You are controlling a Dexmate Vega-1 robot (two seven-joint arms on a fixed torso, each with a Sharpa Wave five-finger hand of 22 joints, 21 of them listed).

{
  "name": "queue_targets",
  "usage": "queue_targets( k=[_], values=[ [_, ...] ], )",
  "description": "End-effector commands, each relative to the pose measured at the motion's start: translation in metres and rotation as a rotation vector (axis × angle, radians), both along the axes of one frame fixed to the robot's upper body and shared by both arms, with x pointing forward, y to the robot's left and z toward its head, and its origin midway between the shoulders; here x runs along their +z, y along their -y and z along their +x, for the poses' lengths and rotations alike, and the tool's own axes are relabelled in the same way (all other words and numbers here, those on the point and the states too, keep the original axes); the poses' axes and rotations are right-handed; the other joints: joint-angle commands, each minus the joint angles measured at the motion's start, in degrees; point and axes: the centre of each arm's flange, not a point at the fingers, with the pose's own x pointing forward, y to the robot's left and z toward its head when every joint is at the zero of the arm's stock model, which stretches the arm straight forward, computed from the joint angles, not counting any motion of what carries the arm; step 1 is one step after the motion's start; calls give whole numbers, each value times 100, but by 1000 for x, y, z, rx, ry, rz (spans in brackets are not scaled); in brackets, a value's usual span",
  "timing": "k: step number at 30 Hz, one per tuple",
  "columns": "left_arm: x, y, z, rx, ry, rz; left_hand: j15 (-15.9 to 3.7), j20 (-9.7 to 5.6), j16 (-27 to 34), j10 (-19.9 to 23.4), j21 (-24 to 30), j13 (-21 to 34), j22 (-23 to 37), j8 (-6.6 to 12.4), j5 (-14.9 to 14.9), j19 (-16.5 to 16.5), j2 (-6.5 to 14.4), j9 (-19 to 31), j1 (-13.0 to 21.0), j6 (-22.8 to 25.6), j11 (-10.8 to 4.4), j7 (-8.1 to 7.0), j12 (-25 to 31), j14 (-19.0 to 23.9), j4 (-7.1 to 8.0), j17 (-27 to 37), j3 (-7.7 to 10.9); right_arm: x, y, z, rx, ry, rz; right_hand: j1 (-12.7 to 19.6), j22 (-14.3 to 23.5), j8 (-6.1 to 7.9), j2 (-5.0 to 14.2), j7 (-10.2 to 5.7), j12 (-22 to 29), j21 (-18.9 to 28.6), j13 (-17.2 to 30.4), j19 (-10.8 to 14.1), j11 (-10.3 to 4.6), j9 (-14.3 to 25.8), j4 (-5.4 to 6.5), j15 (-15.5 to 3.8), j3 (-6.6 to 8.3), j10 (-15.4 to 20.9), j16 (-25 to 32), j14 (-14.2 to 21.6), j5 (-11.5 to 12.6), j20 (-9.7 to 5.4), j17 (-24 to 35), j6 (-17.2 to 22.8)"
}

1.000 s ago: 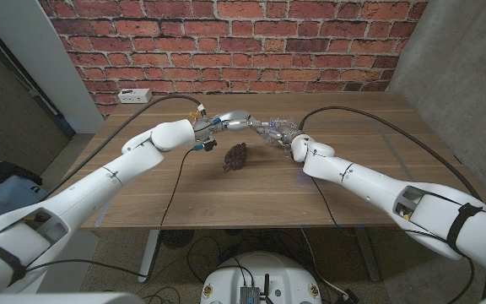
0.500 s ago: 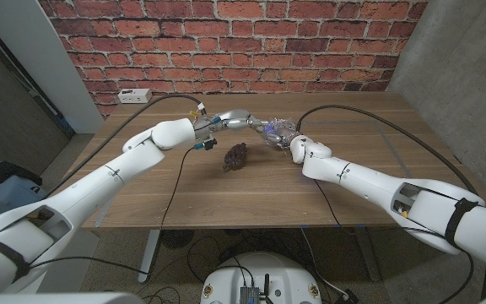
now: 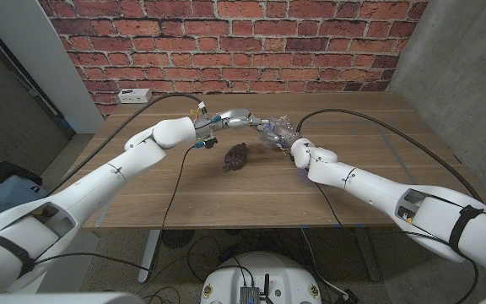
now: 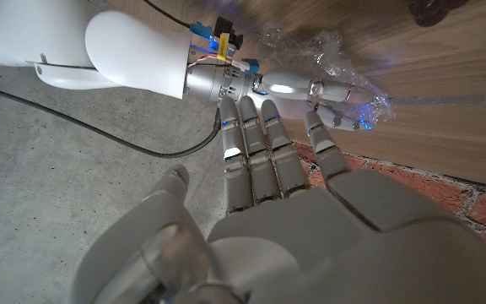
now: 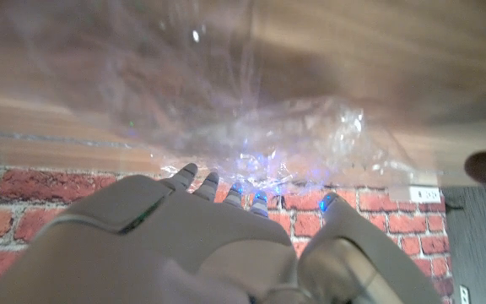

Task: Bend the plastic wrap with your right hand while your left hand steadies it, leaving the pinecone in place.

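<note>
The crumpled clear plastic wrap [image 3: 275, 131] lies on the wooden table [image 3: 369, 135] at the back middle. My right hand [image 3: 292, 143] comes at it from the right, and its fingers [image 4: 337, 118] reach straight into the film [image 4: 327, 51]. In the right wrist view its fingertips [image 5: 226, 192] press against the wrap [image 5: 268, 127]. My left hand [image 3: 239, 119] reaches in from the left with partly bent fingers [image 4: 256, 143], their tips at the wrap's edge beside the right hand [image 4: 310, 87]. The dark pinecone [image 3: 235, 156] sits on the table just in front of the hands, untouched.
A white box [image 3: 133, 95] lies at the table's back left corner. Black cables [image 3: 146, 105] run across the tabletop along both arms. A brick wall [image 3: 243, 42] stands close behind the table.
My right hand has shifted slightly toward me on the wrap, which looks a little more bunched. The left hand and the pinecone have stayed put.
</note>
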Motion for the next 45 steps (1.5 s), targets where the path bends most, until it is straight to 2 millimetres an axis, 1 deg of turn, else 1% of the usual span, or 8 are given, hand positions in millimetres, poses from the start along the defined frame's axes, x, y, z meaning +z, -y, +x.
queue_targets(
  k=[1,11,17,21,26,30,36,45],
  values=[
    [1,-1,4,-3,-6,-6,23,43,-27,9,-4,9,23,-8,1,-43,15,5,-50,10,35,31,-18,3,24,23,10,14,9,-12,77,171,116,121,2,17,284,-16,8,3,-3,-608,-146,3,-36,-198,118,-791,-5,-1058,-39,10,-9,-44],
    [3,-2,4,-8,-1,-9,10,48,-33,16,-2,15,23,-15,4,-40,12,6,-68,10,22,39,-26,2,31,23,15,19,17,-17,78,222,156,228,0,18,190,-6,45,15,-9,-363,-37,0,-111,-108,179,-494,29,-775,-133,175,-18,160],
    [5,-3,3,-8,5,-10,20,45,-37,12,-2,18,23,-20,6,-43,12,6,-77,7,24,39,-33,-2,35,23,19,19,14,-19,60,257,94,634,-3,116,-130,13,43,-44,-1,-137,145,6,-566,135,223,-245,15,-468,-214,489,-3,777],
    [5,-3,3,-8,4,-8,25,48,-37,12,0,21,23,-23,6,-41,8,7,-87,7,23,37,-38,3,38,24,19,20,13,-19,73,257,109,747,1,164,-157,10,47,-46,5,-71,167,19,-686,122,253,-173,33,-368,-233,544,7,982],
    [6,-4,4,-3,5,-14,15,49,-43,15,-3,24,23,-29,7,-50,5,7,-97,0,37,34,-42,-7,42,24,22,22,16,-19,82,265,161,863,6,48,-195,5,60,-4,13,141,216,27,-826,79,266,-49,69,-191,-260,513,18,828],
    [5,-9,5,5,25,-65,15,51,-55,-51,-1,30,23,-73,9,-47,3,8,-107,-99,22,8,-77,-27,43,23,30,25,22,-22,127,268,231,927,11,21,-70,19,106,109,13,632,266,31,-904,46,293,233,126,71,-289,498,34,922],
    [0,-24,4,36,99,-213,48,44,-225,-1116,-56,42,21,-346,6,-209,-31,-20,-100,-1406,-78,-480,-559,-988,-60,20,174,32,33,-29,206,276,359,1061,16,76,24,187,199,256,11,1457,292,25,-1089,51,341,837,277,776,-298,333,40,1382],
    [-8,-37,3,48,155,-407,59,27,-255,-2313,-160,-69,21,-378,-17,-490,-57,-57,-67,-2689,-290,-1050,-797,-1942,-226,4,325,34,44,-41,206,302,437,1080,23,110,38,359,261,248,17,1652,526,22,-1149,105,363,1238,356,1135,-298,364,54,1637]
  ],
)
